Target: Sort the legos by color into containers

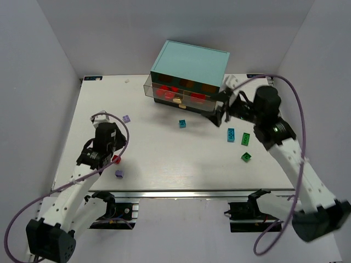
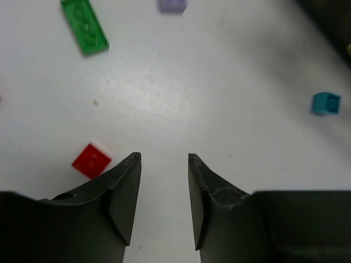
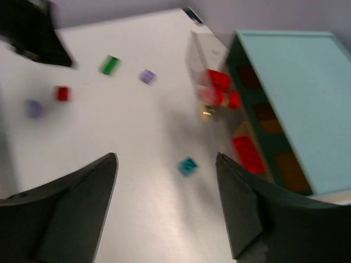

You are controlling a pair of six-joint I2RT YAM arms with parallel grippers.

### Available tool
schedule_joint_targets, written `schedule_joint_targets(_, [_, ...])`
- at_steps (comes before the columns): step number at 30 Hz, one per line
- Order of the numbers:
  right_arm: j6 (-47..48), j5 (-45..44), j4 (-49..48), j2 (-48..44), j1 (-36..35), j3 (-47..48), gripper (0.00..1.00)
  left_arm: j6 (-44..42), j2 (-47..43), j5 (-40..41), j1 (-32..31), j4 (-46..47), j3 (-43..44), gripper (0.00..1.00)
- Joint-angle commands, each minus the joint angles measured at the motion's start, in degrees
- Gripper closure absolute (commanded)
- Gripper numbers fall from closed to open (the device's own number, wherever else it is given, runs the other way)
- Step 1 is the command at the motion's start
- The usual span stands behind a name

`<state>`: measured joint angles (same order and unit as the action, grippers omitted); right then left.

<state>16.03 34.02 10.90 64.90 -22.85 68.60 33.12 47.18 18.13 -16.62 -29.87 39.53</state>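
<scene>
**A:** At the table's [image 1: 164, 170] far edge, largest entry?

**B:** Light-teal cabinet [image 1: 190, 66]. One clear drawer [image 1: 149, 87] drawn out, red bricks [image 1: 164, 92] inside.

**A:** Pincers?

**B:** Right gripper [image 3: 167, 186], near the cabinet front: fingers spread wide, holding nothing. Left gripper [image 2: 164, 186]: fingers parted, empty, over bare table, with a red brick [image 2: 91, 160] just beside one finger.

**A:** Loose legos?

**B:** Teal brick [image 1: 182, 124] mid-table. Green brick [image 1: 246, 156] on the right side. Lavender brick [image 1: 119, 174] near the left arm.

clear drawer [image 1: 149, 87]: pulled out, red bricks [image 1: 164, 92] held inside | teal brick [image 1: 182, 124]: laid alone in front | second teal brick [image 1: 231, 134], green bricks [image 1: 246, 138]: grouped at right | lavender bricks [image 1: 126, 118], loose red brick [image 1: 115, 159]: spread at left
</scene>
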Motion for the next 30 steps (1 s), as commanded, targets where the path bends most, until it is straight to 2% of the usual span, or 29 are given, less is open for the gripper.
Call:
schedule_joint_targets(1, [-12.0,14.4,-7.9,-5.6,-0.1,-9.5,0.11,9.0,4.8,-1.3,0.2,-8.3,3.7,0.50])
schedule_joint_targets(4, [-12.3,17.9,-9.0,-10.6,0.3,-17.1,0.11,14.9,7.9,0.9,0.8,-13.5,5.9,0.44])
schedule_joint_targets(7, [-11.2,14.2,-12.7,-17.4,1.1,-22.4,0.11,21.4,8.5,0.0,0.8,-18.7,7.1,0.32])
schedule_joint_targets(9, [-8.4,13.4,-11.6,-19.4,1.3,-24.3,0.18,26.2,6.8,0.2,0.8,-21.0,6.4,0.29])
schedule_joint_targets(11, [-9.6,10.2,-15.0,-21.7,2.0,-26.6,0.75,28.5,4.6,2.3,0.8,-22.1,4.9,0.27])
schedule_joint_targets(12, [-9.6,8.4,-15.5,-22.2,2.2,-27.5,1.00,29.6,4.1,2.9,0.8,-22.0,4.3,0.27])
schedule_joint_targets(19, [-7.9,5.0,-13.5,-20.4,2.2,-27.1,0.99,33.1,9.1,5.3,1.3,-22.2,2.0,0.26])
schedule_joint_targets(20, [-7.9,5.0,-13.8,-20.6,2.3,-27.2,0.95,33.2,9.5,5.7,1.3,-21.7,1.7,0.26])
schedule_joint_targets(21, [-7.9,4.7,-14.2,-21.0,2.2,-27.5,0.87,33.4,10.4,5.7,1.9,-21.2,1.0,0.26])
schedule_joint_targets(24, [-7.5,4.1,-14.7,-21.3,2.1,-28.2,0.74,33.9,12.0,5.5,2.9,-19.1,0.1,0.26])
schedule_joint_targets(27, [-7.0,3.5,-14.9,-21.2,2.2,-28.3,0.69,34.0,15.7,6.1,4.1,-18.1,-0.1,0.26])
schedule_joint_targets(30, [-6.9,3.5,-14.9,-21.0,2.4,-28.5,0.68,33.4,19.1,6.4,5.7,-16.5,0.2,0.26])
